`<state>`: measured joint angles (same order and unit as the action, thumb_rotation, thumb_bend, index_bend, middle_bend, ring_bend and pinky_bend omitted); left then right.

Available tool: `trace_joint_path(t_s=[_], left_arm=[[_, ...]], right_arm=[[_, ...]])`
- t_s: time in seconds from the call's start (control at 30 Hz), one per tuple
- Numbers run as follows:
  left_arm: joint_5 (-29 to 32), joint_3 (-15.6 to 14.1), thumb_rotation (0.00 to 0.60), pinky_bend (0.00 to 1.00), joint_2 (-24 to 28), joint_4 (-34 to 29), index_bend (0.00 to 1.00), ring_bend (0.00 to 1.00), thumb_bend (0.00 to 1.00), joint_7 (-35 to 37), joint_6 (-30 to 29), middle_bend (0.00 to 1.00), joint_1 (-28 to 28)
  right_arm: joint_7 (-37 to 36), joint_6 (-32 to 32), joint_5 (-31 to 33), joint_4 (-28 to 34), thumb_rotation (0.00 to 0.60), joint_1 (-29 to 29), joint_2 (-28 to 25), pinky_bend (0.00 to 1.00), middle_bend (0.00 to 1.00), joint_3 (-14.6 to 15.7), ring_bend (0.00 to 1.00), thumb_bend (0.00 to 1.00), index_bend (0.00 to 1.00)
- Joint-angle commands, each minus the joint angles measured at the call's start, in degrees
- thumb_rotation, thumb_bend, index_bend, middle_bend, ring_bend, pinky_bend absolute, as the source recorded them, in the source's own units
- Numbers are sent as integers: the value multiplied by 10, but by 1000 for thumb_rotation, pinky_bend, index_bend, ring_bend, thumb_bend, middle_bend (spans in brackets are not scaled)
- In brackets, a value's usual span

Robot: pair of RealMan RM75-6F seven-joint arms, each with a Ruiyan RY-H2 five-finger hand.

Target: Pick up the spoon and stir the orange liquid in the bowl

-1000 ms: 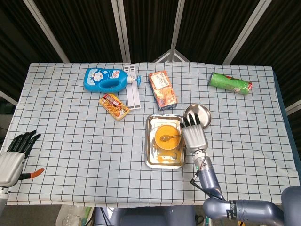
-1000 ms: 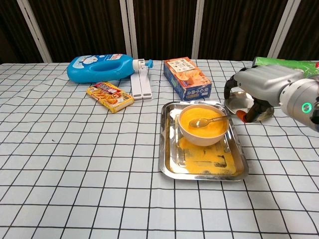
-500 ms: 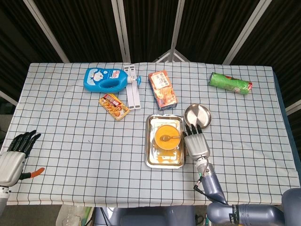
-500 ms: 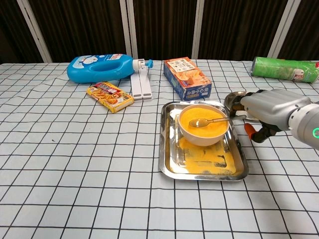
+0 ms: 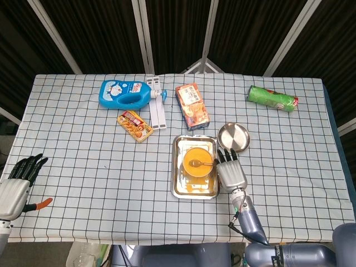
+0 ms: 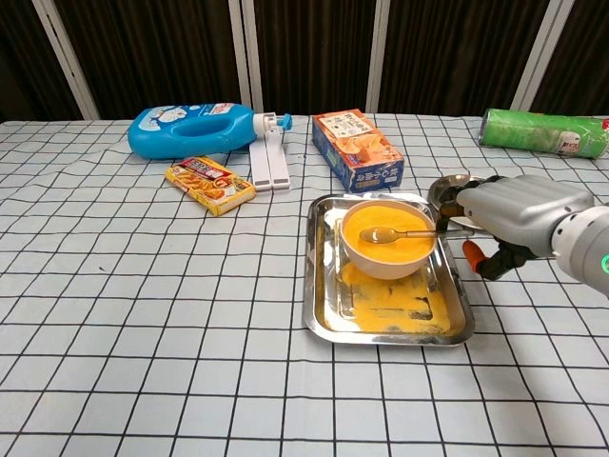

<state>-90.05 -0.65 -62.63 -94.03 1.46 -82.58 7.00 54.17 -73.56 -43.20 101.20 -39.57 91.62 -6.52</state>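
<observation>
Fingers of the right hand (image 6: pixel 509 221) reach level toward the spoon (image 6: pixel 400 232) handle at the tray's (image 5: pixel 179 189) right edge; whether they grip it cannot be told. Spoon lies across the bowl (image 6: pixel 388 255) of orange liquid (image 6: pixel 395 221). Left hand (image 5: pixel 15 186) rests spread, holding nothing.

No wording reads cleanly anywhere on this counter. Far off to the left of the right hand (image 6: pixel 519 215), the blue bottle (image 6: pixel 195 129) shows a cartoon picture label, its lettering too small to make out. Just beyond the hand, the orange box (image 6: pixel 358 147) carries print that stays a blur. The green can (image 6: pixel 542 131) behind the hand and the yellow packet (image 6: pixel 209 184) show coloured labels, nothing legible.
</observation>
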Motion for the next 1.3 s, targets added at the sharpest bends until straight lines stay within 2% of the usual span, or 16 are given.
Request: trace_joint_path(t_s=[0.03, 0.13, 0.43, 0.53, 0.67, 0.83, 0.97, 1.3], left_arm=[[1, 0, 600, 0, 0, 0, 0, 0, 0, 0, 1, 0, 0], [2, 1, 600, 0, 0, 0, 0, 0, 0, -2, 1, 0, 0], [2, 0, 600, 0, 0, -2, 0, 0, 0, -4, 3, 0, 1], [2, -1, 600, 0, 0, -2, 0, 0, 0, -2, 4, 0, 1], [1, -3, 600, 0, 2, -2, 0, 0, 0, 2, 7, 0, 2], [2, -4, 600, 0, 4, -3, 0, 0, 0, 6, 13, 0, 4], [3, -4, 600, 0, 5, -5, 0, 0, 0, 10, 17, 0, 6], [1, -4, 600, 0, 5, -6, 0, 0, 0, 7, 18, 0, 8]], right_arm=[[-1, -3, -9, 2, 600, -1, -1, 0, 81, 0, 0, 608, 268], [-10, -6, -25, 1, 600, -3, -1, 0, 81, -6, 0, 516, 268], [4, -4, -18, -7, 600, -21, 0, 0, 163, -29, 2, 515, 274], [3, -5, -16, -15, 600, -24, 3, 0, 247, -33, 56, 515, 278], [1, -11, -23, -22, 600, -23, 8, 0, 325, -30, 134, 515, 342], [5, -14, -19, -20, 600, -21, 14, 0, 329, -26, 129, 515, 341], [18, -15, -7, -22, 600, -21, 15, 0, 307, -21, 95, 514, 286], [3, -12, 10, -30, 600, -14, 18, 0, 307, -23, 95, 515, 284]])
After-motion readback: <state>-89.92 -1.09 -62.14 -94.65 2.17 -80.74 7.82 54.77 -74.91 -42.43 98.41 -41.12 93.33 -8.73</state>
